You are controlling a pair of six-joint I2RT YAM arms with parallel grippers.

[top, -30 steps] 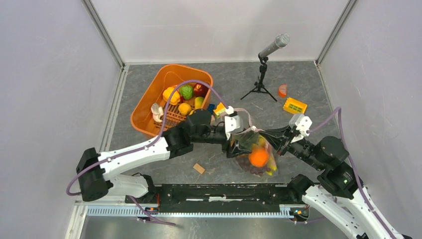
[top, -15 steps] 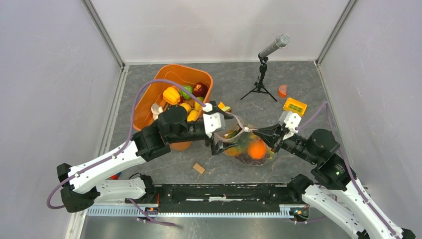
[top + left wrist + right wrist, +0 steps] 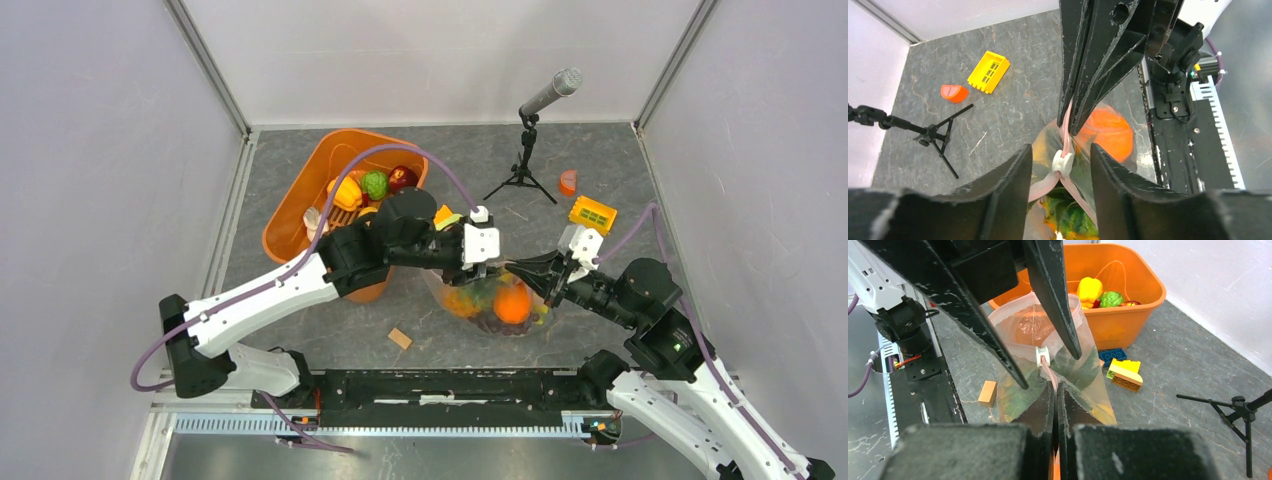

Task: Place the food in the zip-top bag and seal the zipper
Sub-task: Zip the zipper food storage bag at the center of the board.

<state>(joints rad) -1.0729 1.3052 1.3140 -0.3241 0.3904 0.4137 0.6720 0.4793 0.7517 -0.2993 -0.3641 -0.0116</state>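
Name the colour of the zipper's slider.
White slider on the pale pink zipper; clearest in the left wrist view.

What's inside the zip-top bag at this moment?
An orange round fruit and green-and-yellow food show through the zip-top bag. Anything beneath them is covered, so a full count isn't possible.

We see bright, even light from overhead, with only faint, soft shadows on the grey table (image 3: 620,155). In both wrist views the nearest fingers (image 3: 998,200) turn blurred at the bottom edge, and the clear bag (image 3: 1018,325) carries a pale sheen.
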